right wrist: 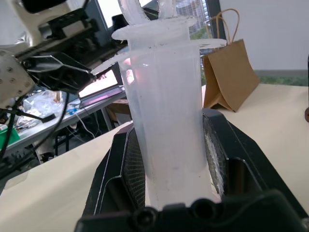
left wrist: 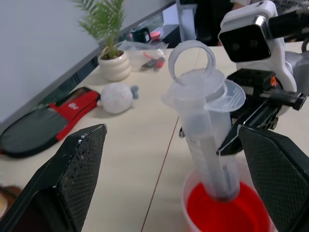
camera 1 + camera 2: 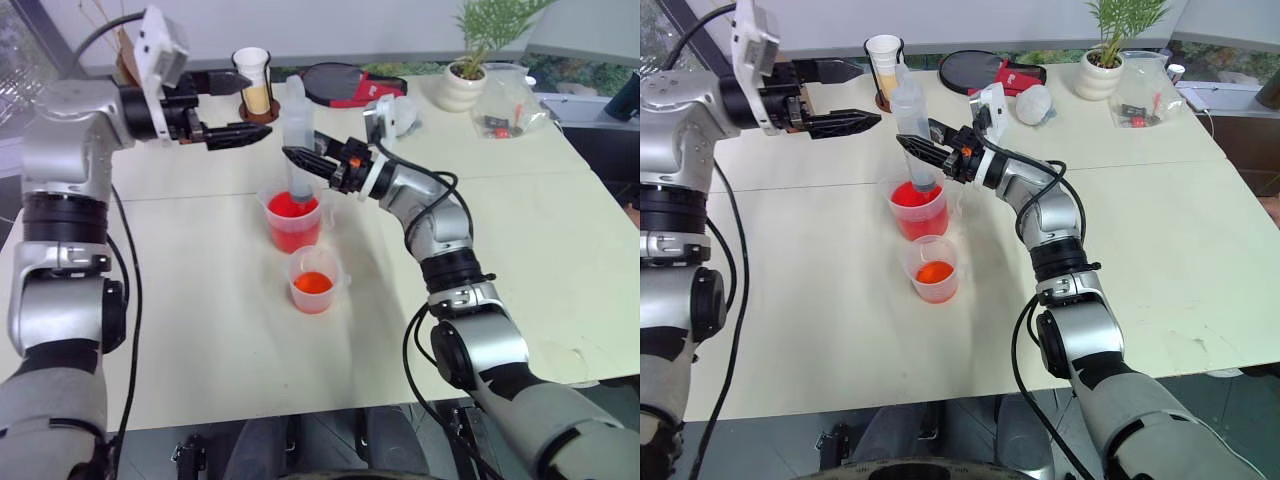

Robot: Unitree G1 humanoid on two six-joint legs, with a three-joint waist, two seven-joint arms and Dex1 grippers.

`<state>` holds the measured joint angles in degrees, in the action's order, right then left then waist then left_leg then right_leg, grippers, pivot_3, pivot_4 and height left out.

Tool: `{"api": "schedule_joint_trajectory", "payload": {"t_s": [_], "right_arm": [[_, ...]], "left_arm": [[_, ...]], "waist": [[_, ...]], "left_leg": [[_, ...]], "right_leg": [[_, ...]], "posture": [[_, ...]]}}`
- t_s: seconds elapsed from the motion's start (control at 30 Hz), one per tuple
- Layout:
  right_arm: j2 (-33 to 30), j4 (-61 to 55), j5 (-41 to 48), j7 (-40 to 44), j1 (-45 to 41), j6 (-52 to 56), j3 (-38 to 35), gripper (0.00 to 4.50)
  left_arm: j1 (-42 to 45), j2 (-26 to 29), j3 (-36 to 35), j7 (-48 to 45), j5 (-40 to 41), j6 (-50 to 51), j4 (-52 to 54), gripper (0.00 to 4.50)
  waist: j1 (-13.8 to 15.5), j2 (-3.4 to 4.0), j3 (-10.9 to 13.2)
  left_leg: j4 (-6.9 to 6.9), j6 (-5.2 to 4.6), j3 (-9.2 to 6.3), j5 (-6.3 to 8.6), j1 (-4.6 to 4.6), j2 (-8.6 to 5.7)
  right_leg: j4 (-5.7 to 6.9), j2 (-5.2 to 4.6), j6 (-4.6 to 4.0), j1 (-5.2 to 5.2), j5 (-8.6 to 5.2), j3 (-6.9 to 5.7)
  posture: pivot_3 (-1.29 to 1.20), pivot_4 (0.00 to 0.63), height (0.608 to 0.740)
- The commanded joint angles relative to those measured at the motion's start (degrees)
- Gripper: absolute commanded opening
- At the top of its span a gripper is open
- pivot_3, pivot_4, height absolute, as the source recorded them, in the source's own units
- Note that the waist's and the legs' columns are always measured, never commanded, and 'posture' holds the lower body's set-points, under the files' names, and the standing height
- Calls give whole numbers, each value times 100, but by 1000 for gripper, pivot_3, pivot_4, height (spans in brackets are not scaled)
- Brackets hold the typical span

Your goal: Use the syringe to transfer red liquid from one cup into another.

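Right hand point(image 3: 300, 160) clamps the fat clear plastic syringe point(image 3: 297, 135) upright, tip dipped in the larger red-filled clear beaker point(image 3: 294, 222) mid-surface; left hand point(image 3: 235, 107), fingers spread wide, hovers beside its ringed plunger top point(image 2: 191, 57).

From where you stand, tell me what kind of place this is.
Probably an office or lab workspace, not a home: a large pale table set for a liquid-transfer trial, a potted plant by the window, and desks strewn with cables and equipment behind.
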<state>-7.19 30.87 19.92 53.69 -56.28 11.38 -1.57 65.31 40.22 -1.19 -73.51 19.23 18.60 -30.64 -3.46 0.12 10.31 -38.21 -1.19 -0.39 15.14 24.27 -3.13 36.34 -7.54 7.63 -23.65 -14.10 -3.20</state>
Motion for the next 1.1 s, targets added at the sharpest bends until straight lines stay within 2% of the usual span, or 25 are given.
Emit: {"api": "schedule_joint_trajectory", "payload": {"t_s": [0.03,0.5,0.53,0.6,0.83,1.1], "right_arm": [[64,-106,103,-6,-79,-59,-44,1361],[166,-568,102,-7,194,72,175,1361],[172,-625,99,-11,227,86,197,1361],[176,-698,94,-19,272,105,231,1361],[215,-707,25,-86,364,29,331,1361],[364,-521,-119,-107,430,-167,469,1361]], "left_arm": [[295,5,-278,135,106,-59,-49,4500],[896,-616,-72,145,-330,-1081,-1277,4500],[916,-695,-72,157,-340,-1142,-1328,4092],[952,-797,-85,150,-337,-1173,-1386,3642],[1017,-949,-146,72,-324,-1184,-1443,87],[1287,-969,-419,218,-118,-1100,-1387,32]], "waist": [[19,0,0],[89,0,0],[88,0,0],[88,0,0],[85,0,0],[90,0,0]], "left_leg": [[-1,0,0,0,0,0],[-3,0,2,0,0,-4],[-2,0,2,0,0,-4],[-2,0,2,0,0,-4],[-2,0,4,0,0,-3],[-2,0,3,0,0,-3]], "right_leg": [[0,0,0,0,0,0],[1,-1,0,0,0,-1],[1,-1,0,0,0,0],[2,-1,0,0,0,-1],[2,-1,0,-1,0,-1],[2,0,0,-1,0,-1]], "posture": [[0,150,740],[0,150,740],[0,150,740],[0,150,740],[0,150,740],[0,150,740]]}}
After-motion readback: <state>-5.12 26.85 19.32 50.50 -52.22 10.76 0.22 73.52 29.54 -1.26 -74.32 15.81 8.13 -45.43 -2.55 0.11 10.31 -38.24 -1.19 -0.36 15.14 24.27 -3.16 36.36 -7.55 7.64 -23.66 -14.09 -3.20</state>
